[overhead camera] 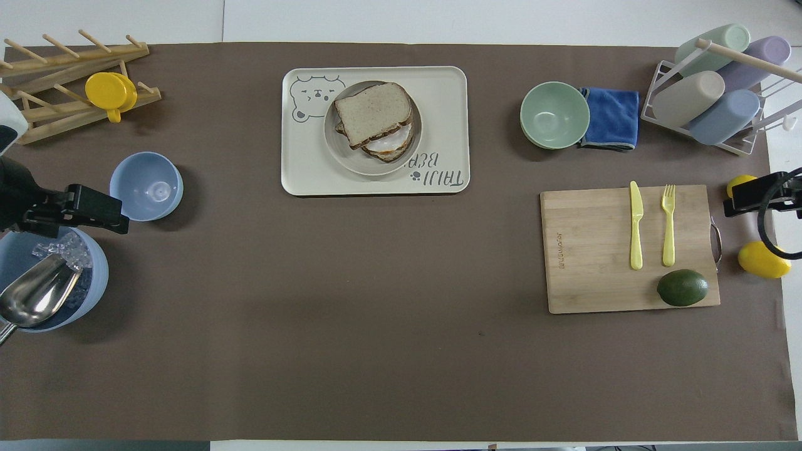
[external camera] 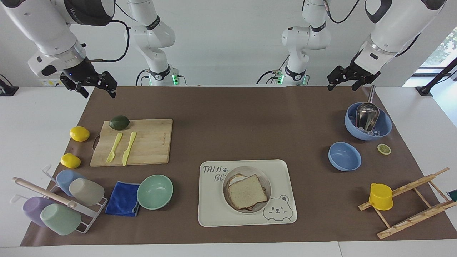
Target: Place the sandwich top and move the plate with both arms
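Note:
The sandwich top (external camera: 247, 191) (overhead camera: 374, 113), a pale speckled bread slice, lies on the stacked sandwich in the round grey plate (external camera: 265, 177) (overhead camera: 338, 150). A fried egg peeks out under it. The plate sits on the cream bear-printed tray (external camera: 214, 210) (overhead camera: 445, 94). My left gripper (external camera: 343, 85) (overhead camera: 116, 216) hangs open and empty, raised over the rim of the ice bowl at the left arm's end. My right gripper (external camera: 98, 92) (overhead camera: 733, 203) is open and empty, high over the lemons at the right arm's end. Both are well apart from the plate.
A blue ice bowl with a metal scoop (external camera: 367, 121), a small blue bowl (external camera: 344, 156), a lemon slice and a wooden rack with a yellow cup (external camera: 381, 196) stand toward the left arm's end. Cutting board (external camera: 132, 142), avocado, lemons, mint bowl (external camera: 155, 191), blue cloth and cup rack stand toward the right arm's end.

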`<state>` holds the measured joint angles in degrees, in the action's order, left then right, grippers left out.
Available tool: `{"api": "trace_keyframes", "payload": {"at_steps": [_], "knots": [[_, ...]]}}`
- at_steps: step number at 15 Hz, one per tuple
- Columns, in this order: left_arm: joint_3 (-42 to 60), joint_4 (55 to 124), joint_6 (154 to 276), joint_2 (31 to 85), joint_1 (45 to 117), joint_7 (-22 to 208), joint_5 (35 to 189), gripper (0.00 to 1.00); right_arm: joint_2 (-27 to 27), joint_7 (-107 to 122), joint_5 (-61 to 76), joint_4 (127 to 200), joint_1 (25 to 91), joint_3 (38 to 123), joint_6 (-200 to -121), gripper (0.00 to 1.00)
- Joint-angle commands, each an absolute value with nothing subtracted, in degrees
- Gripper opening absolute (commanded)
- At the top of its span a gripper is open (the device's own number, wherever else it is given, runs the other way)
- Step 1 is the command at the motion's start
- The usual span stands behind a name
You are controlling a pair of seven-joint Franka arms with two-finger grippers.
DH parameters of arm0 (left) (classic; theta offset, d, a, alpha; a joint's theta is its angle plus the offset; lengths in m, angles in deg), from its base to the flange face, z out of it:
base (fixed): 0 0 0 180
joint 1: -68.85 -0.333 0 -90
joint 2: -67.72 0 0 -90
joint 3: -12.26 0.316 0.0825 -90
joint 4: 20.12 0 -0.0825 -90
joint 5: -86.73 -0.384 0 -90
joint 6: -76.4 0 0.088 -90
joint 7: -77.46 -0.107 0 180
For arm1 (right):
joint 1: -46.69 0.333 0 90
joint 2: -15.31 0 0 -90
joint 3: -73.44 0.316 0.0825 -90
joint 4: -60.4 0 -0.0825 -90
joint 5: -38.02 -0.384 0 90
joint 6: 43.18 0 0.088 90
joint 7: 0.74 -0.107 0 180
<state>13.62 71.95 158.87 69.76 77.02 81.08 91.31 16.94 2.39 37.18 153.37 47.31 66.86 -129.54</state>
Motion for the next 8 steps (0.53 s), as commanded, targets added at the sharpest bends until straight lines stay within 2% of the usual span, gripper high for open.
{"api": "trace_keyframes", "payload": {"at_steps": [1, 5, 8], "knots": [[11.29, 74.1, 163.14, 70.45, 75.09, 78.34, 89.11, 1.0, 18.56, 1.37, 36.79, 155.23, 47.13, 67.11, -129.92, 1.0], [11.82, 73.4, 160.96, 70.1, 75.97, 79.39, 87.17, 1.0, 18.56, 1.45, 36.79, 155.23, 47.31, 67.11, -129.66, 1.0], [12.35, 70.06, 158.23, 69.48, 75.88, 79.66, 87.26, 1.0, 18.65, 1.37, 36.79, 155.32, 47.31, 67.11, -129.57, 1.0]]}}
